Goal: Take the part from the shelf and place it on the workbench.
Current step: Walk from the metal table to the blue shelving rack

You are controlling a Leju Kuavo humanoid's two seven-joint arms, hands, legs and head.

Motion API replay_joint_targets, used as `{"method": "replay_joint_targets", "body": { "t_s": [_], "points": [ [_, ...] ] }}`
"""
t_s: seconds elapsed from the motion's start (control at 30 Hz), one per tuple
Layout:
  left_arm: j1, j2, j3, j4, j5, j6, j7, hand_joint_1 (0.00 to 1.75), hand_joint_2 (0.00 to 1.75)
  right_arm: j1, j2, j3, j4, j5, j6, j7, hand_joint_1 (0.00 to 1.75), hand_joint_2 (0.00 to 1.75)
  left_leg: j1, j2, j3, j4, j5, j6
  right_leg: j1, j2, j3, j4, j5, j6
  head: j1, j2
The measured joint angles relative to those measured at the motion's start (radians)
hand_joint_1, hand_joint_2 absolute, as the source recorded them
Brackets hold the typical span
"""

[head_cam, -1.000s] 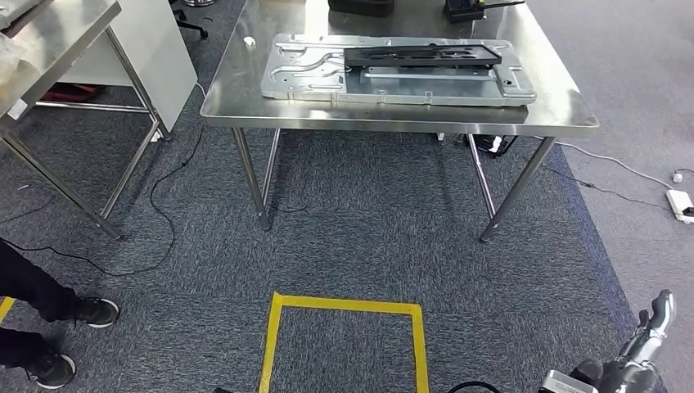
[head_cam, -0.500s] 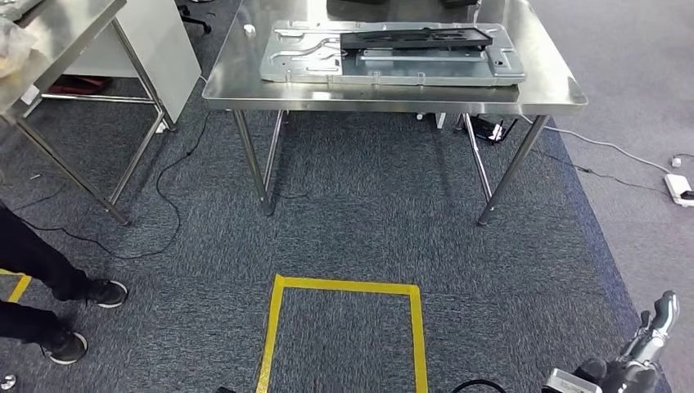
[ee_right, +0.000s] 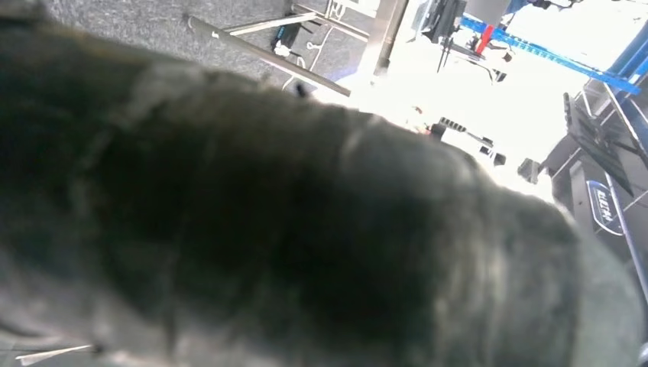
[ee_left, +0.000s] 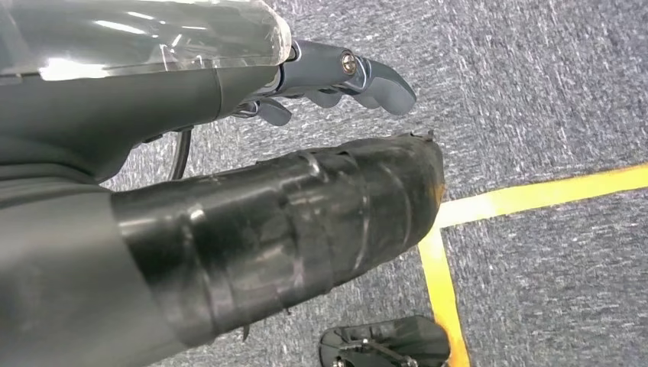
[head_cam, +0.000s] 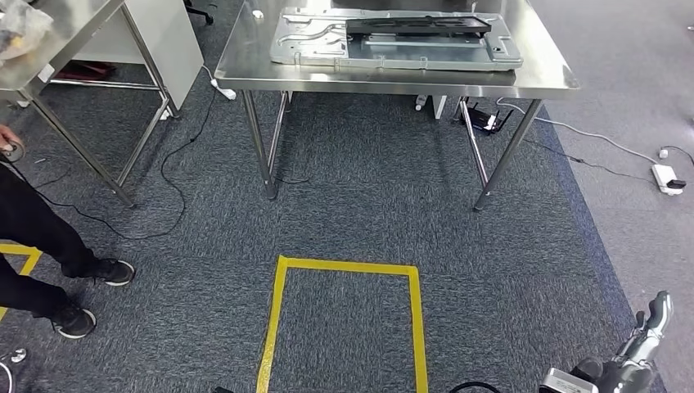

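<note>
Head view: lying on plate (head_cam: 327,45) on worktop (head_cam: 393,80), part (head_cam: 417,25), long axis running side to side, sitting well ahead beyond yellow square (head_cam: 278,327). Hanging low at right, right hand (head_cam: 634,360), fingers (head_cam: 657,311) spreading, holding nothing; probably the nearer hand, though well apart from part.
Left wrist view: hanging over carpet, left hand (ee_left: 328,76), fingers loosely apart, gripping nothing.
Right wrist view: showing dark blur; cannot tell fingers here.

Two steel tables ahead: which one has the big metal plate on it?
The table straight ahead, beyond the yellow floor square, carries the metal plate. The left table holds a clear bag at its edge.
</note>
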State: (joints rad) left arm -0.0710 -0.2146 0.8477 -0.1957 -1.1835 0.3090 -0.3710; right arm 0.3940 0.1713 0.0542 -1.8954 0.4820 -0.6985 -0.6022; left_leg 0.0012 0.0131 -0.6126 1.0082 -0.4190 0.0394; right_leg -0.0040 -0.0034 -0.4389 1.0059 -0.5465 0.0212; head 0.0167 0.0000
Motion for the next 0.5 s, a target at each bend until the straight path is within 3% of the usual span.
{"method": "replay_joint_targets", "body": {
  "t_s": [0.03,0.1,0.13,0.17,0.2,0.27,0.3,0.33,0.37,0.43,0.5],
  "points": [
    [0.000,0.000,0.000,0.000,0.000,0.000,0.000,0.00,0.00,-0.001,0.000,0.000,0.000,0.000,0.000,0.000,0.00,0.00,0.000,0.000,-0.003,-0.001,0.009,-0.006,0.004,0.000,0.016,-0.033,-0.009,-0.006,0.000,0.000],
    [0.001,-0.001,0.002,0.000,0.000,0.000,0.000,0.00,0.00,-0.002,0.000,0.000,0.001,0.000,0.000,-0.001,0.00,0.00,0.002,0.000,-0.008,-0.005,0.024,-0.019,0.004,-0.002,0.005,-0.047,0.006,-0.019,0.000,0.000],
    [0.002,-0.001,0.004,0.000,0.000,0.000,-0.001,0.00,0.00,-0.003,0.000,0.000,0.002,0.000,0.000,-0.001,0.00,0.00,0.003,-0.002,-0.015,0.003,0.011,-0.025,0.002,-0.004,-0.007,-0.050,0.018,-0.029,0.000,0.000],
    [0.003,-0.001,0.006,0.000,0.000,0.000,0.000,0.00,0.00,-0.004,0.000,0.000,0.003,0.000,0.000,-0.001,0.00,0.00,0.003,-0.004,-0.026,0.027,-0.022,-0.030,0.000,-0.006,-0.020,-0.053,0.031,-0.037,-0.001,0.000],
    [0.003,-0.001,0.007,0.000,0.000,0.000,0.000,0.00,0.00,-0.005,0.000,0.000,0.004,0.001,0.000,-0.002,0.00,0.00,0.005,-0.006,-0.040,0.071,-0.074,-0.033,-0.002,-0.008,-0.036,-0.053,0.044,-0.044,-0.002,0.000],
    [0.004,-0.001,0.009,0.000,0.000,0.000,0.000,0.00,0.00,-0.006,0.000,0.000,0.006,0.001,0.001,-0.002,0.00,0.00,0.006,-0.006,-0.067,0.199,-0.171,-0.040,0.000,-0.008,-0.072,-0.047,0.068,-0.050,-0.003,0.000],
    [0.004,-0.001,0.009,0.000,0.000,0.000,0.000,0.00,0.00,-0.006,0.000,0.000,0.006,0.000,0.001,-0.003,0.00,0.00,0.007,-0.006,-0.071,0.255,-0.186,-0.042,0.001,-0.009,-0.092,-0.041,0.079,-0.049,-0.003,0.000],
    [0.003,-0.001,0.009,0.000,0.000,0.000,-0.001,0.00,0.00,-0.006,0.000,0.000,0.007,0.000,0.002,-0.003,0.00,0.00,0.007,-0.006,-0.063,0.286,-0.175,-0.043,0.001,-0.009,-0.111,-0.034,0.090,-0.048,-0.003,0.000],
    [0.003,-0.001,0.010,0.000,0.000,0.000,-0.001,0.00,0.00,-0.006,0.000,0.000,0.008,0.000,0.002,-0.003,0.00,0.00,0.007,-0.006,-0.039,0.281,-0.146,-0.042,0.001,-0.010,-0.131,-0.025,0.099,-0.046,-0.003,0.000],
    [0.001,0.000,0.010,0.000,-0.001,0.000,-0.001,0.00,0.00,-0.007,0.000,0.000,0.009,0.000,0.002,-0.003,0.00,0.00,0.006,-0.007,0.058,0.176,-0.103,-0.035,0.002,-0.009,-0.166,-0.006,0.116,-0.041,-0.003,0.000],
    [-0.002,0.000,0.010,0.000,-0.002,0.000,-0.001,0.00,0.00,-0.008,0.000,0.000,0.009,0.000,0.003,-0.003,0.00,0.00,0.003,-0.007,0.160,0.025,-0.122,-0.027,0.005,-0.010,-0.192,0.011,0.131,-0.032,-0.003,0.000]
  ]
}}
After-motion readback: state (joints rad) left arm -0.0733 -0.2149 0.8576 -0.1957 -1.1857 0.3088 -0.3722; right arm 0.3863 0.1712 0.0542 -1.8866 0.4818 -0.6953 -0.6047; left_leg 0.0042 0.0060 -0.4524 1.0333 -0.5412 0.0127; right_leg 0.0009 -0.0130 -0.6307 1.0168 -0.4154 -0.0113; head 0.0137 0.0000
